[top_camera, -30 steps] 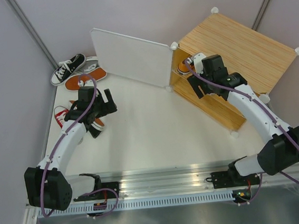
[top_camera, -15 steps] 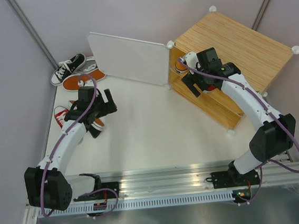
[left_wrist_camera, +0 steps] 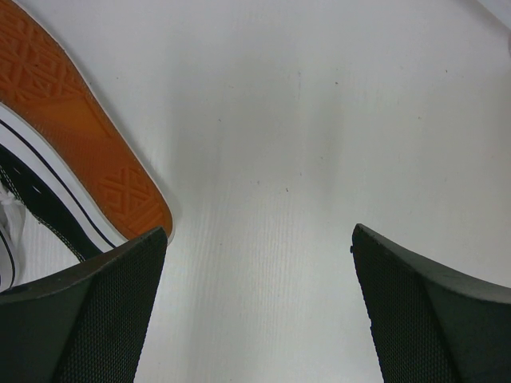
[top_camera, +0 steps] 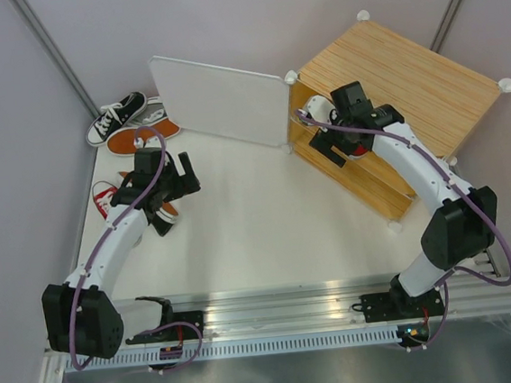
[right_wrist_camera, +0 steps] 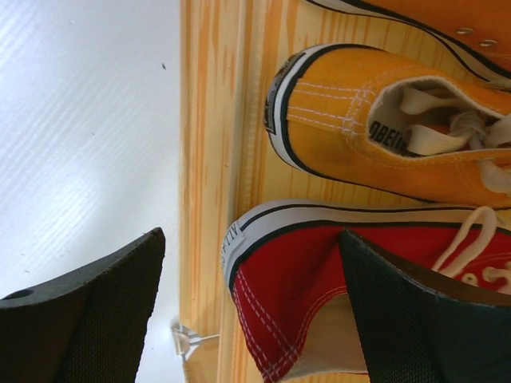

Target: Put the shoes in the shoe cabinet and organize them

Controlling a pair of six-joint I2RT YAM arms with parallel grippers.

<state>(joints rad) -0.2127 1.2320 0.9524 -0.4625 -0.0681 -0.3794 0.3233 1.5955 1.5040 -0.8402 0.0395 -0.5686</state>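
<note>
The shoe cabinet (top_camera: 407, 68) stands at the back right with its white door (top_camera: 220, 100) swung open. My right gripper (top_camera: 319, 136) is at its mouth. In the right wrist view it (right_wrist_camera: 251, 311) is open around the heel of a red shoe (right_wrist_camera: 311, 271) lying on the wooden shelf (right_wrist_camera: 211, 120). The left finger stands apart from the shoe. An orange shoe (right_wrist_camera: 375, 120) lies beside it, with another (right_wrist_camera: 431, 20) further in. My left gripper (left_wrist_camera: 259, 311) hangs open over bare table, next to a black shoe (left_wrist_camera: 80, 136) lying on its side.
At the back left lie a black sneaker (top_camera: 117, 117), a grey one (top_camera: 154, 113) and an orange one (top_camera: 142, 137). A red shoe (top_camera: 104, 197) lies by the left wall. Grey walls close in on the left, back and right.
The right gripper has drawn back toward the cabinet's mouth and opened wider around the red shoe. The cabinet and door shifted slightly left. The left arm has not moved.
</note>
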